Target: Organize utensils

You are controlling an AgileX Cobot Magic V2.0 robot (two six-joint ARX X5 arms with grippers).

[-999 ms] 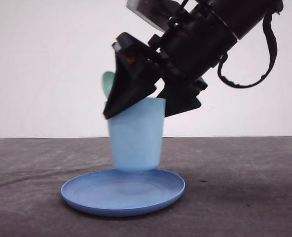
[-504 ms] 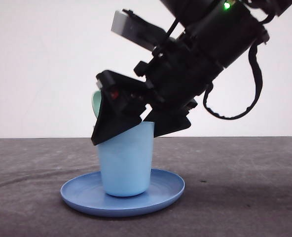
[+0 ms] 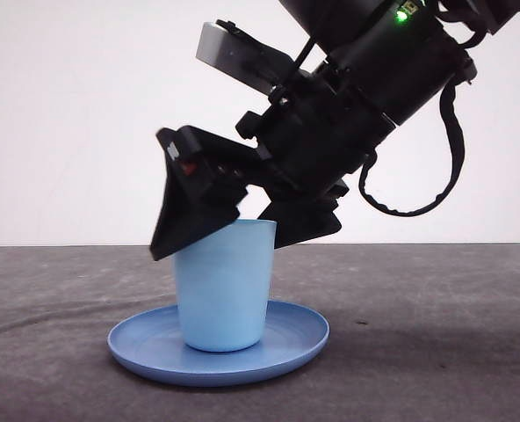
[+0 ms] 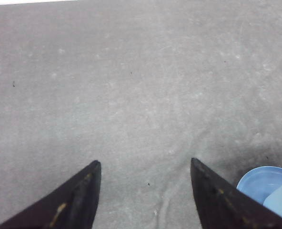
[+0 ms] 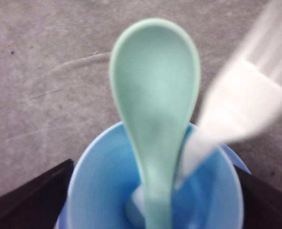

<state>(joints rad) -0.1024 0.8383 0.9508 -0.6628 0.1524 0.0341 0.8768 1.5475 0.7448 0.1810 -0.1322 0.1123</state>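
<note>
The mint-green spoon (image 5: 155, 95) and the white fork (image 5: 248, 100) stand handle-down inside the light blue cup (image 5: 98, 191), their heads sticking up over the rim. The cup (image 3: 223, 290) stands upright on the round blue plate (image 3: 286, 338). My right gripper (image 3: 216, 248) hangs over the cup's rim with one black finger on each side, spread a little wider than the cup, so it is open. In its wrist view the right gripper (image 5: 154, 169) frames the cup. My left gripper (image 4: 145, 162) is open above bare grey table.
The grey table (image 3: 436, 334) stretches flat around the plate on both sides. In the left wrist view the plate (image 4: 262, 181) and cup (image 4: 281, 202) sit at the corner, beside the left gripper's finger.
The right gripper brought the cup down from above the plate. The cup went from tilted to upright on the plate, and the fingers spread slightly off its sides.
</note>
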